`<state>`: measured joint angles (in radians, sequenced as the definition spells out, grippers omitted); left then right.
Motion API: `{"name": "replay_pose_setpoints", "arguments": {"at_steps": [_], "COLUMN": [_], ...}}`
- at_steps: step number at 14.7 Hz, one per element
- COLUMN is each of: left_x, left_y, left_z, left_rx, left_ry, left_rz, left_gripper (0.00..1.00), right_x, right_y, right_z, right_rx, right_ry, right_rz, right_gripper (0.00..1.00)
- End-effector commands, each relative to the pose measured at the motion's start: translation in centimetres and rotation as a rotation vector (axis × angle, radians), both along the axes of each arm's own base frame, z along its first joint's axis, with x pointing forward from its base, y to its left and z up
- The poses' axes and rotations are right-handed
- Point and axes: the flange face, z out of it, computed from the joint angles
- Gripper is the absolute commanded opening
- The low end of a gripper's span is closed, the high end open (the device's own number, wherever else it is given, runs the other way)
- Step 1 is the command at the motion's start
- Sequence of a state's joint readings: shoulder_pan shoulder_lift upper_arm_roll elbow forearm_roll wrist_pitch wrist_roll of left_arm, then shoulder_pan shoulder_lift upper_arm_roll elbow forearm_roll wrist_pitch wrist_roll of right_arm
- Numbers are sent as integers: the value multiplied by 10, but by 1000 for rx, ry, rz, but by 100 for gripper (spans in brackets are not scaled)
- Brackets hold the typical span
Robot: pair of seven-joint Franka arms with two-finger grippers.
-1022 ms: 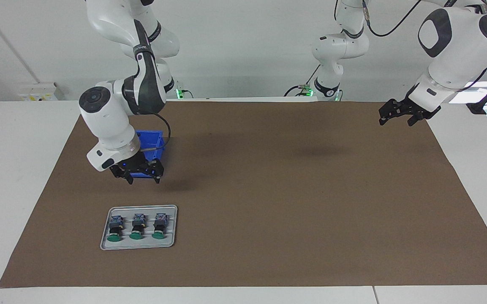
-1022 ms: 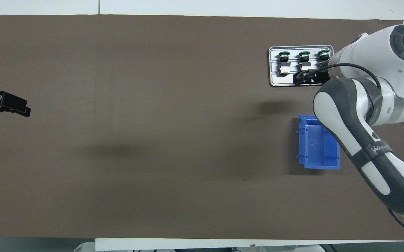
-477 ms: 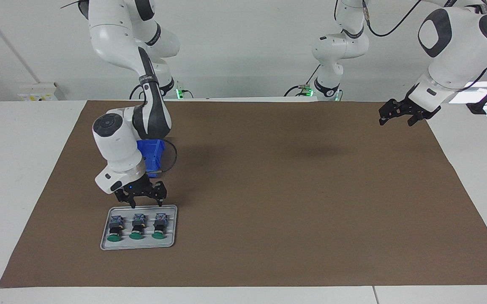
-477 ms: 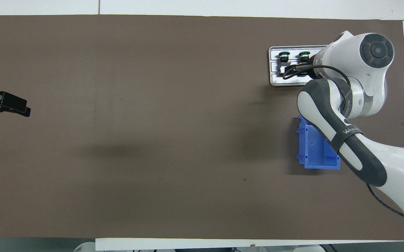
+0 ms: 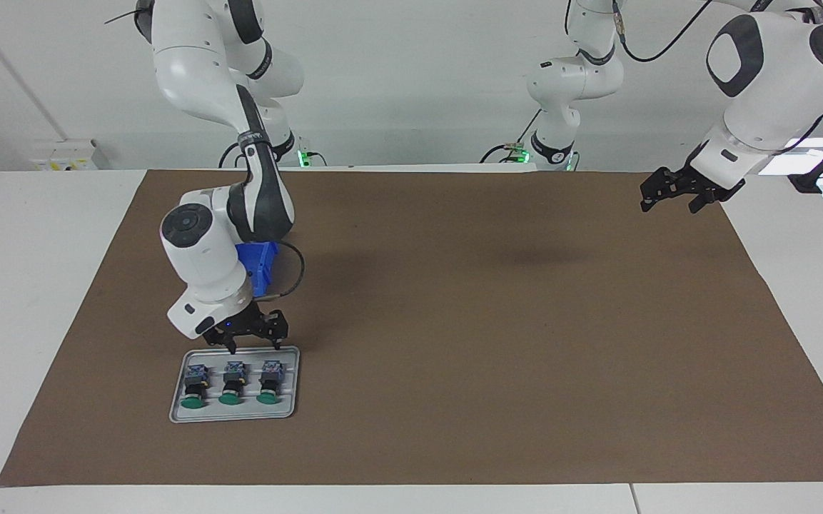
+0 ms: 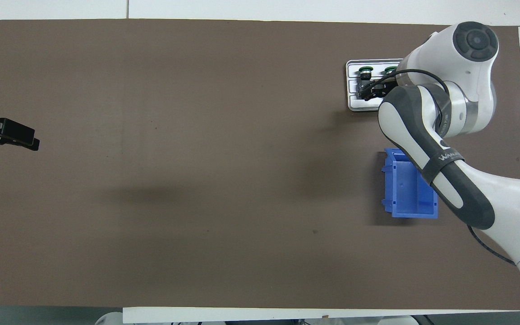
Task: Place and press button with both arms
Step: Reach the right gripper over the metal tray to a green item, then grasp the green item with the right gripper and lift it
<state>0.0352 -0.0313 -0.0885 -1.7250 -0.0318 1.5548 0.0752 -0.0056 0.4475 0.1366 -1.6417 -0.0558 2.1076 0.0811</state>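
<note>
Three green-capped buttons lie side by side in a grey tray toward the right arm's end of the table. My right gripper is open and empty. It hangs just above the tray's edge by the buttons' block bases and touches none of them. In the overhead view the right gripper covers part of the tray. Two buttons show there and the arm hides the third. My left gripper waits open and empty above the mat's edge at its own end; it also shows in the overhead view.
A blue open bin stands nearer to the robots than the tray, and the right arm partly hides the bin in the facing view. A brown mat covers the table.
My right gripper has moved a little way along the tray's edge and has come lower. The left arm has not moved.
</note>
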Motion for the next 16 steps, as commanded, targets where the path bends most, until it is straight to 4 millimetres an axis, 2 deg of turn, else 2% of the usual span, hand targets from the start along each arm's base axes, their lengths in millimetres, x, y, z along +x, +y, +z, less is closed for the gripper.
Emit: {"name": "replay_pose_setpoints", "arguments": {"at_steps": [1, 3, 7, 11, 13, 14, 16], "left_x": [-7, -7, -7, -7, -7, -7, -7], "left_y": [4, 4, 4, 4, 4, 4, 4], "left_z": [3, 3, 3, 2, 3, 2, 3], "left_rx": [9, 9, 9, 9, 9, 9, 9], "left_ry": [-6, -6, -6, -5, -6, -5, -6], "left_rz": [-7, -7, -7, -7, -7, -7, -7], "left_gripper": [100, 100, 100, 100, 100, 100, 100], "right_x": [16, 19, 22, 23, 35, 38, 40], "right_y": [-5, -3, 0, 3, 2, 2, 1], "right_z": [1, -25, -46, -44, -20, -16, -22], "right_rx": [8, 11, 18, 16, -13, -23, -27], "right_ry": [36, 54, 59, 48, 0, -16, -17], "right_rz": [2, 4, 4, 5, 24, 30, 30], "right_gripper": [90, 90, 90, 90, 90, 90, 90]}}
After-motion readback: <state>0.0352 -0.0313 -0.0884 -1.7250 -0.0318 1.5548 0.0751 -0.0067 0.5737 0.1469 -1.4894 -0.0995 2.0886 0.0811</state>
